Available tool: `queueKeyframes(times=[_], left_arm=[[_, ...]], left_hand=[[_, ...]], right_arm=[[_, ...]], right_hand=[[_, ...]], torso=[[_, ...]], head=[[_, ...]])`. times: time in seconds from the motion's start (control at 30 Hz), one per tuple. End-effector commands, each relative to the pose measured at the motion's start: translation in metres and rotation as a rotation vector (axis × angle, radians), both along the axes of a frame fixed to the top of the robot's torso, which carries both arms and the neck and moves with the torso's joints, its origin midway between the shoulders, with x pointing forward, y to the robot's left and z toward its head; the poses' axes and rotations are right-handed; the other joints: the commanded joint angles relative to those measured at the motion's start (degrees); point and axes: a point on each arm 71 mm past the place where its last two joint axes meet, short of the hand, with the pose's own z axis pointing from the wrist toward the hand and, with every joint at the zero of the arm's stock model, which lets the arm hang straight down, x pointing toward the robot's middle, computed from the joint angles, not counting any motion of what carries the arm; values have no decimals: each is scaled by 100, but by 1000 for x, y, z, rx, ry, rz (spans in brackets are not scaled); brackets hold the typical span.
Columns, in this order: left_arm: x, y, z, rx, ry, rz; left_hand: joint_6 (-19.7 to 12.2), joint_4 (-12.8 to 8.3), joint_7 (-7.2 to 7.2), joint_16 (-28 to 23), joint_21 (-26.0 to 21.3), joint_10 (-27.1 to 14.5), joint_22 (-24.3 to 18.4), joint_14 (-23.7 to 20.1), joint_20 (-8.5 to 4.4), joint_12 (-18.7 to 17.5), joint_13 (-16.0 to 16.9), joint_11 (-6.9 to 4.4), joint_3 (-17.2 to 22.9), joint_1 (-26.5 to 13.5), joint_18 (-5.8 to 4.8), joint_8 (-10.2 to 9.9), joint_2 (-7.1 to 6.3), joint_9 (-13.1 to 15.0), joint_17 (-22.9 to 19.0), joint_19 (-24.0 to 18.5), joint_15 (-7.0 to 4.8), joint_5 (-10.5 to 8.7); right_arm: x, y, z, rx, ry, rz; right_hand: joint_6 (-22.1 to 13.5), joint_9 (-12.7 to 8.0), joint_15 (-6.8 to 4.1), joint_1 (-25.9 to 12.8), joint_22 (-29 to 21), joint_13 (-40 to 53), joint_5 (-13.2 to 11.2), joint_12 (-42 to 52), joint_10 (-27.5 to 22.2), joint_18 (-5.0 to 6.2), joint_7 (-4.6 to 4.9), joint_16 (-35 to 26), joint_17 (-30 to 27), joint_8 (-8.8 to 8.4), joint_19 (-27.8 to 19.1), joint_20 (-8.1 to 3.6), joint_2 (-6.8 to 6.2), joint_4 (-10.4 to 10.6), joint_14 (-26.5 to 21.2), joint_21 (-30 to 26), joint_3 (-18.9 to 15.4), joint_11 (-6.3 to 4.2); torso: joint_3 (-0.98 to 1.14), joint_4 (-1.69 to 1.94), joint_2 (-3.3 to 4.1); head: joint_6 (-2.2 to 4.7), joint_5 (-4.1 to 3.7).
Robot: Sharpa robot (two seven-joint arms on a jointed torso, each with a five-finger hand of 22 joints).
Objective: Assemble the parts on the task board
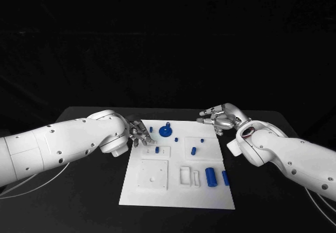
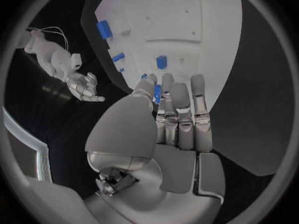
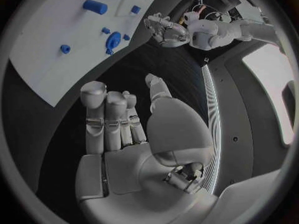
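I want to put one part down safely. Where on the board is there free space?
The task board is bare along its near edge, below the square recess and the large blue cylinder. It is crowded at the far end, around the round blue part beside the left hand.

The right hand [image 3: 134, 139] hovers empty, fingers apart, over black table [image 3: 156, 59] beside the task board [image 3: 50, 50].

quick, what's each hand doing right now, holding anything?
Left hand: open, holding nothing, over the task board's edge.
Right hand: open, empty, over the table.
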Motion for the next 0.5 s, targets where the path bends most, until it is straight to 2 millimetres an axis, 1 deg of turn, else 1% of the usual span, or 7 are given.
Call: queueKeyframes(times=[0.03,0.1,0.13,0.17,0.23,0.4,0.5], left_arm=[[8,3,9,-84,-66,27],[14,7,12,-83,-77,46],[17,9,13,-80,-79,53],[19,11,15,-76,-80,60],[25,13,17,-67,-79,71],[40,18,21,-26,-59,86],[47,18,23,6,-46,84]], left_hand=[[-54,60,1,-28,-69,118,-2,-12,18,-115,-33,36,-140,-166,-38,83,118,-192,-15,40,21,-88],[-98,279,7,-30,-128,157,-8,6,21,-145,-14,47,-294,-374,-38,172,173,-299,-21,86,27,-218],[-111,382,20,-25,-148,167,-9,16,22,-145,2,49,-357,-466,-36,209,194,-332,-21,106,26,-551],[-126,513,23,-21,-167,170,-8,24,24,-140,21,55,-422,-596,-35,244,187,-359,-21,124,31,-781],[-148,759,36,-12,-200,169,-4,34,28,-119,65,65,-470,-826,-30,311,159,-400,-19,154,35,-1062],[-217,1288,17,25,-345,145,110,46,26,-52,238,64,-31,-1122,-32,636,-266,-489,-10,237,26,-1527],[-305,1435,16,42,-459,124,238,32,25,-6,320,63,106,-1207,-38,796,-405,-454,-4,270,27,-1576]], right_arm=[[1,-1,1,1,-17,0],[1,-2,1,0,-19,-2],[1,-2,1,1,-19,-3],[1,-2,0,1,-19,-3],[1,-2,1,1,-19,-3],[0,-1,1,2,-19,-1],[0,0,1,2,-20,1]], right_hand=[[58,8,1,19,446,-35,27,-58,-64,95,-3,-43,-13,2,53,10,7,-10,-41,-32,37,-5],[58,8,1,19,446,-35,27,-58,-64,95,-3,-43,-13,2,53,10,7,-10,-41,-32,37,-5],[58,8,1,18,446,-37,27,-59,-64,95,-4,-44,-13,2,53,10,8,-11,-41,-33,38,-5],[64,8,1,10,442,-55,27,-74,-64,96,-6,-49,-18,2,51,10,10,-18,-41,-49,55,-8],[66,9,1,12,443,-56,27,-72,-61,96,-7,-50,-20,4,53,10,12,-24,-40,-45,64,-9],[66,9,1,12,443,-56,27,-72,-61,96,-7,-50,-20,4,53,10,12,-24,-40,-45,64,-9],[68,8,1,-4,443,-63,27,-72,-60,96,-7,-53,-25,3,54,10,7,-32,-39,-52,83,-9]], torso=[[2,-9,8],[2,-11,17],[2,-12,19],[0,-11,20],[1,-13,25],[-1,-16,58],[0,-22,79]], head=[[37,-8],[63,-16],[65,-16],[66,-17],[72,-14],[88,-5],[98,12]])
